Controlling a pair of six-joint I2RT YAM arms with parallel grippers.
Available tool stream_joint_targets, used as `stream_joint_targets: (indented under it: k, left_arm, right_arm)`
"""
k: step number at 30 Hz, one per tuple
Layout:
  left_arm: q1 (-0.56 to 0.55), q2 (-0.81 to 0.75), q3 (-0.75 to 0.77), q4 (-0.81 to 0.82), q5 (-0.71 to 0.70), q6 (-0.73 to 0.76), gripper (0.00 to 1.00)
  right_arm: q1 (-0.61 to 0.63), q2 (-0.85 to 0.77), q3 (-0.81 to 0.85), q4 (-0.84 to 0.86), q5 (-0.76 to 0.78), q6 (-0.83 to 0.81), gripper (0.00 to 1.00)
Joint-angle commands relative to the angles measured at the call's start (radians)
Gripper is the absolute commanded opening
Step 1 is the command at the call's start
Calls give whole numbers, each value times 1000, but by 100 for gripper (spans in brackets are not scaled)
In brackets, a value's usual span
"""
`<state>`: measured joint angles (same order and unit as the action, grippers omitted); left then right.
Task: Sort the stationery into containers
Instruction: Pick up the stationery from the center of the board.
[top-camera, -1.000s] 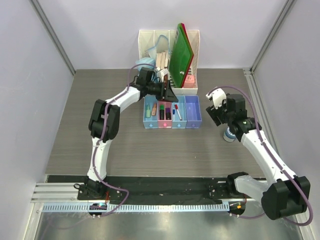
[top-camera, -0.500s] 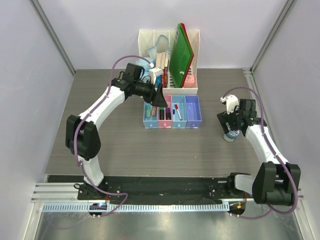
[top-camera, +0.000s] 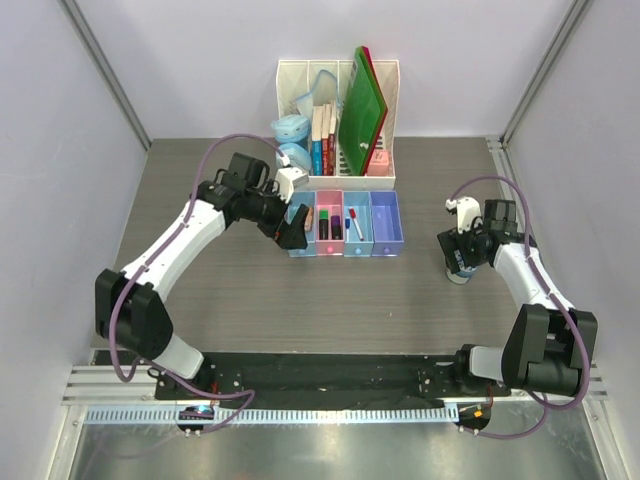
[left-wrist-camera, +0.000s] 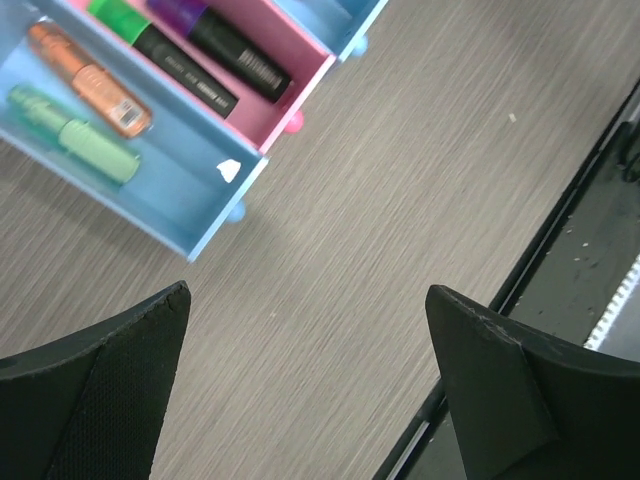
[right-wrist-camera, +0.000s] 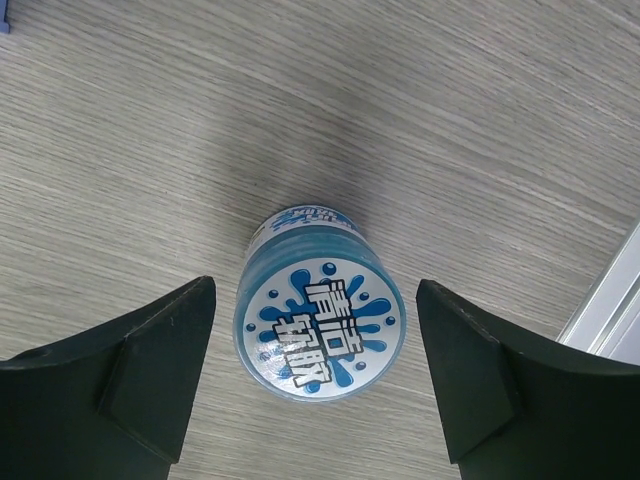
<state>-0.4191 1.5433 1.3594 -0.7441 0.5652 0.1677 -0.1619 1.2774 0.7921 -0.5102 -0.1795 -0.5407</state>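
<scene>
Four trays stand in a row: a light blue tray (top-camera: 302, 254), a pink tray (top-camera: 327, 252), a second light blue tray (top-camera: 357, 250) and a purple tray (top-camera: 386, 230). In the left wrist view the light blue tray (left-wrist-camera: 190, 190) holds an orange piece (left-wrist-camera: 90, 78) and a mint highlighter (left-wrist-camera: 75, 135). The pink tray (left-wrist-camera: 290, 95) holds two black markers (left-wrist-camera: 190, 75). My left gripper (top-camera: 290, 232) (left-wrist-camera: 305, 300) is open and empty over bare table by the first tray. My right gripper (top-camera: 460, 258) (right-wrist-camera: 315, 290) is open, straddling the upright blue-lidded pot (right-wrist-camera: 320, 325) (top-camera: 458, 276) without touching.
A white slotted file rack (top-camera: 385, 165) stands behind the trays with books and a green folder (top-camera: 360, 110). Two pale blue cases (top-camera: 290, 130) sit at its left. Thin pens (top-camera: 352, 222) lie in the second light blue tray. A black strip (top-camera: 330, 375) runs along the near edge.
My left arm has drawn back from the rack and trays, toward the left and near side. My right gripper has moved right and settled over the pot.
</scene>
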Motion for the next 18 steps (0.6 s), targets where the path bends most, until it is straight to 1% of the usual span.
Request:
stream_joint_targets:
  k: [1, 3, 6, 9, 10, 11, 14, 17, 18]
  left_arm:
    - [19, -78, -31, -30, -68, 73, 100]
    - [25, -92, -49, -35, -70, 82, 100]
    - [43, -117, -72, -37, -70, 93, 100]
    - [52, -141, -98, -35, -70, 99, 100]
    - [55, -150, -106, -35, -68, 101, 100]
    - [57, -156, -112, -32, -71, 105, 100]
    - [66, -173, -134, -32, -77, 110, 100]
    - [75, -187, -146, -31, -80, 118, 100]
    - [80, -190, -148, -34, -80, 118, 100]
  right_arm:
    - [-8, -3, 13, -13, -5, -13, 86]
    - [-11, -4, 10, -17, 2, -15, 86]
    - [-13, -1, 2, -19, 11, -15, 82]
    - [-16, 13, 7, -28, 14, -16, 77]
    - [-18, 17, 10, -30, 12, -13, 71]
    - [-16, 25, 13, -37, 12, -12, 69]
    - [-19, 33, 27, -62, 8, -13, 65]
    - [-18, 36, 32, -82, -3, -12, 49]
    - [-19, 39, 36, -91, -5, -10, 34]
